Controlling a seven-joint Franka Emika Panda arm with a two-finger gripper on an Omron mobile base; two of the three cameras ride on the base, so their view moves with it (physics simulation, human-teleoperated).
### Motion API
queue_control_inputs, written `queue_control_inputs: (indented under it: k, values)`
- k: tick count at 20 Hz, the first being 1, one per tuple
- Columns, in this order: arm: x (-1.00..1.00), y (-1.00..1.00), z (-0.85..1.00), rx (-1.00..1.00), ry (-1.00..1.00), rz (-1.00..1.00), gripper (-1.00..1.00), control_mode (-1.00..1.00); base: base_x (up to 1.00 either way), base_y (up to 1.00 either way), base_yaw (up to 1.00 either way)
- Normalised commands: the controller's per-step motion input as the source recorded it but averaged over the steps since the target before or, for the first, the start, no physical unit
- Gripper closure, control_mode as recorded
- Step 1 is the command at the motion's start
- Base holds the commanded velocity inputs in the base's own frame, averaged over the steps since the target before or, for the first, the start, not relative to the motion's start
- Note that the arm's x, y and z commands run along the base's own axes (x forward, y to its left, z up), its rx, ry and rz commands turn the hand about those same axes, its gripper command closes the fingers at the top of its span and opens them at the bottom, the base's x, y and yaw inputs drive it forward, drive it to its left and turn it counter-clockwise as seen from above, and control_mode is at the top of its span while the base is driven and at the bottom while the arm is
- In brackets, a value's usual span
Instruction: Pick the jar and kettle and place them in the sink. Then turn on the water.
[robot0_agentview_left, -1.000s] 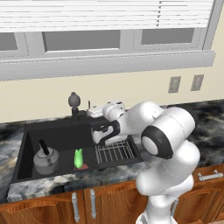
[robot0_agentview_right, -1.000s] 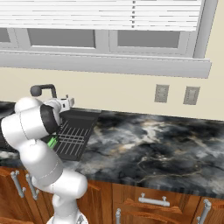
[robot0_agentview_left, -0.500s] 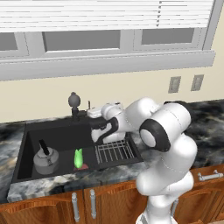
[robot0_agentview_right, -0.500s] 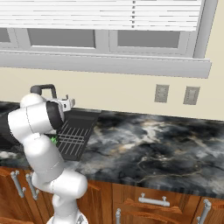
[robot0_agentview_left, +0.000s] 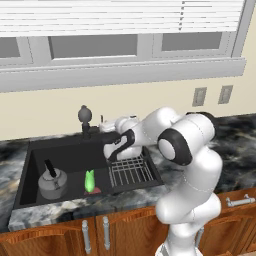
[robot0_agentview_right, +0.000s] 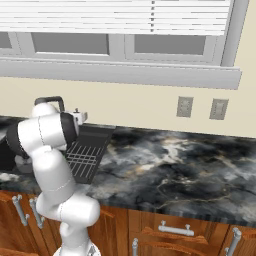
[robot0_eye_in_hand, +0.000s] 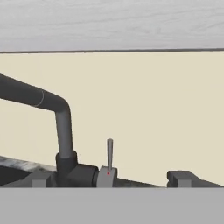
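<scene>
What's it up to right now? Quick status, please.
End effector open, empty, aimed at faucet lever. Kettle and green jar in sink. No water running. Path clear.

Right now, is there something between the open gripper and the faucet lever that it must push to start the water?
Nothing visible blocks it. In the hand view the gripper faces the faucet, and the thin upright lever stands between the two fingertips, with only the plain wall behind. The kettle already sits low in the sink.
</scene>
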Motion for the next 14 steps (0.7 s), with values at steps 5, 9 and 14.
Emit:
queue_control_inputs:
  k: [5, 9, 14]
  values:
    - [0.22, -0.11, -0.07, 0.05, 0.00, 0.02, -1.00, -1.00, 0.00, 0.00, 0.00]
    - [0.10, -0.04, -0.26, 0.00, -0.01, 0.03, -1.00, -1.00, 0.00, 0.00, 0.00]
    - [0.07, 0.00, -0.23, 0.00, 0.00, 0.00, -1.00, -1.00, 0.00, 0.00, 0.00]
